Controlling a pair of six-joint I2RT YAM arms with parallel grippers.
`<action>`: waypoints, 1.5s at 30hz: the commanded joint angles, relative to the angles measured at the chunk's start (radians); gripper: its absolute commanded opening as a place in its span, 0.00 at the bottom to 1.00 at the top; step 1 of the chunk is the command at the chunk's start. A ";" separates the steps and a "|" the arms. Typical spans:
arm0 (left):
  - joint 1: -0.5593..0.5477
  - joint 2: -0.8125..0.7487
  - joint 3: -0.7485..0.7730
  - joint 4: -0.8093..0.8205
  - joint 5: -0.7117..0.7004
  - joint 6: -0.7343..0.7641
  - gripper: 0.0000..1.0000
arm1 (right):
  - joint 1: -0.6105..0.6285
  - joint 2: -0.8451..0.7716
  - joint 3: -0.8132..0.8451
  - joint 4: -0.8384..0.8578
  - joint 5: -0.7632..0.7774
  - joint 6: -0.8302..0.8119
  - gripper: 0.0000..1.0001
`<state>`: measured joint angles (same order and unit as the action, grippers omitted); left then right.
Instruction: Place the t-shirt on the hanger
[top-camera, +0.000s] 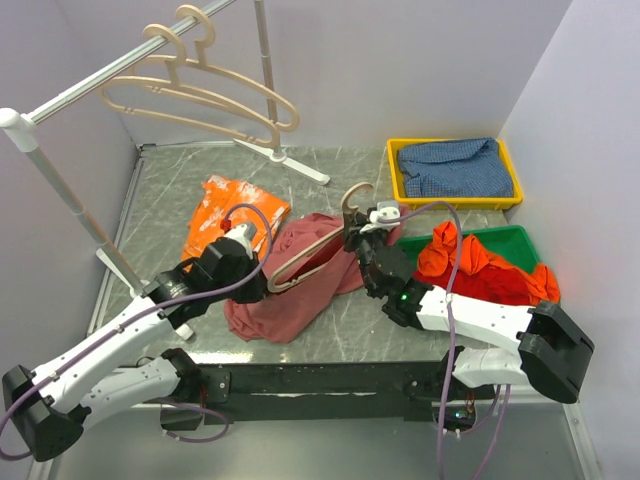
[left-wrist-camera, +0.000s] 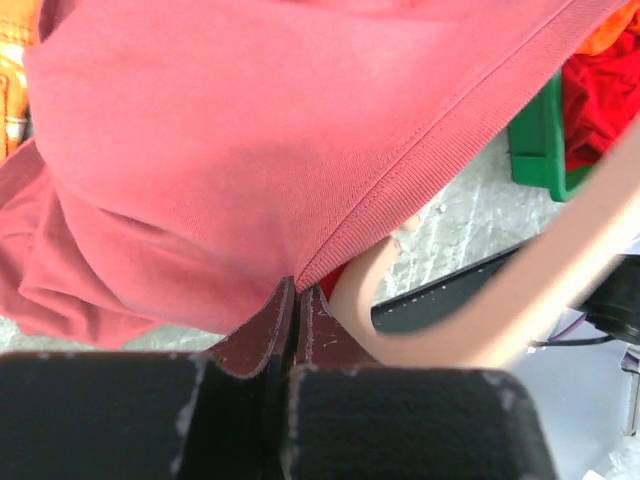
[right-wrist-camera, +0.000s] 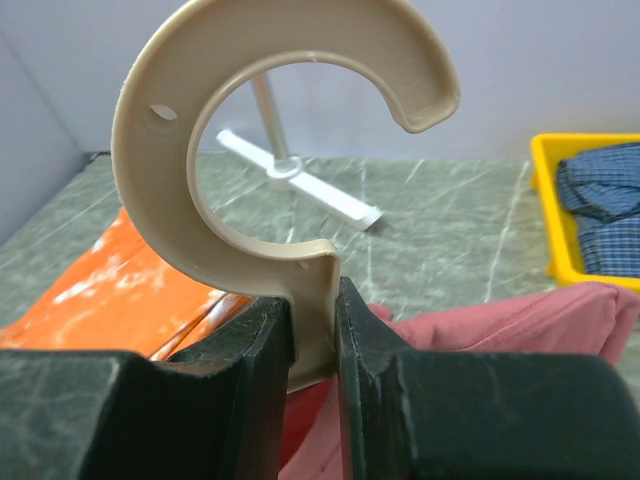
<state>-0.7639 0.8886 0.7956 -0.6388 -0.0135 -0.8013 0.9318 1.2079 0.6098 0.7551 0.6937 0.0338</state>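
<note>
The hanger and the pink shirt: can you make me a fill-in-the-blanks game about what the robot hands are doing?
The right hand is shut on the hanger just below its ____.
The left hand is shut on the ribbed edge of the ____.
The blue checked cloth lies in the ____ tray.
Missing words: hook; t-shirt; yellow.

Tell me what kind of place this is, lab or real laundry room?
Probably a lab test cell staged for laundry, not a home: plain pale walls box in a marble-patterned table, a metal clothes rail carries spare hangers, and garments sit in a yellow bin and a green bin.
</note>
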 joint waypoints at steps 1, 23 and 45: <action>0.005 -0.025 0.095 -0.093 0.027 0.030 0.01 | -0.008 0.001 0.062 0.148 0.098 -0.095 0.00; 0.044 0.231 0.790 -0.202 0.289 0.139 0.01 | 0.085 0.001 0.205 0.081 -0.022 -0.259 0.00; 0.262 0.452 1.177 -0.124 0.607 0.165 0.46 | 0.190 -0.143 0.575 -0.358 -0.146 -0.152 0.00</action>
<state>-0.5529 1.3727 1.9301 -0.8795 0.4896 -0.6651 1.1114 1.1286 1.0256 0.4889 0.6273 -0.1474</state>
